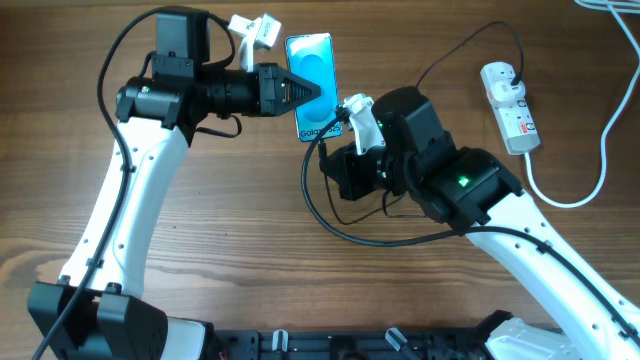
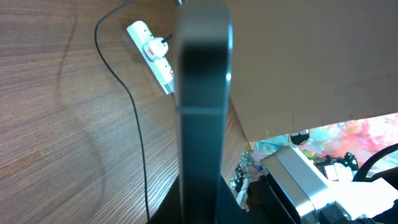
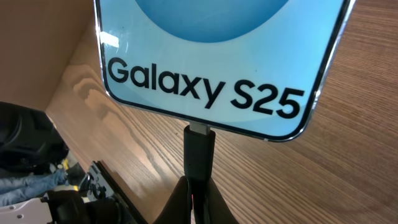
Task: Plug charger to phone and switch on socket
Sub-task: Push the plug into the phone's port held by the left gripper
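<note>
1. Charger [image 3: 199, 152]: the black plug body is clamped between the closed tips of the right pincer [image 3: 198, 198], straight ahead of them. The metal tip is set at, or partly into, the port in the phone's lower edge. How deep it sits cannot be judged
2. Phone [image 3: 205, 68]: found just beyond the right pincer's tips, with the "Galaxy S25" end turned toward them. It appears to be held clear of the table [image 1: 250, 250], and is seen edge-on from the left wrist
3. Left pincer [image 1: 303, 90]: closed on the phone from the side, bracing it. The right pincer is met at the phone's lower end, coming from the opposite direction
4. The charger's thin black run is traced back from behind the right pincer and away toward the socket
5. Socket [image 1: 510, 105]: lying flat, well apart from both pincers, out past the right pincer's own arm and touched by neither. A white plug [image 1: 507, 92] is seated in it. The red switch marks are too small for on or off to be read
6. Progress, as judged: insertion is in hand and close to done, but full seating is not confirmed. Pressing the socket switch is left entirely, and a pincer must be freed for it first
</note>
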Controlling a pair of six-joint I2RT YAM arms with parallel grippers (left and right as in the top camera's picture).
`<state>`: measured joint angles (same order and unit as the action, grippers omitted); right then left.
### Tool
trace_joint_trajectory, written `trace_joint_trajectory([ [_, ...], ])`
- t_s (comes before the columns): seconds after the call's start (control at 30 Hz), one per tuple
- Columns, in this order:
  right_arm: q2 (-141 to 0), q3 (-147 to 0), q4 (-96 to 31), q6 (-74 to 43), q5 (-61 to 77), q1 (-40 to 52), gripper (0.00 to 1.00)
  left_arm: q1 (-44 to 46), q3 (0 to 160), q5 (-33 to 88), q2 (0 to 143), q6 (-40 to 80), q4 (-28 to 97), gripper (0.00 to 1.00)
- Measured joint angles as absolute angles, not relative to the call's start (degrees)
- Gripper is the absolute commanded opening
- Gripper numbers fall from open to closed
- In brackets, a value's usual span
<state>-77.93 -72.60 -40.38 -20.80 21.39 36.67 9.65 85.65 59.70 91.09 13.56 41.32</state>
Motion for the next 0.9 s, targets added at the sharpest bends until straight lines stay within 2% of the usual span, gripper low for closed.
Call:
trace_joint_trajectory([
  [0.9,-77.93,-72.6,-40.01,-20.8,21.69,36.67,0.04,9.63,85.65,59.7,91.09,12.47,41.12,0.04],
])
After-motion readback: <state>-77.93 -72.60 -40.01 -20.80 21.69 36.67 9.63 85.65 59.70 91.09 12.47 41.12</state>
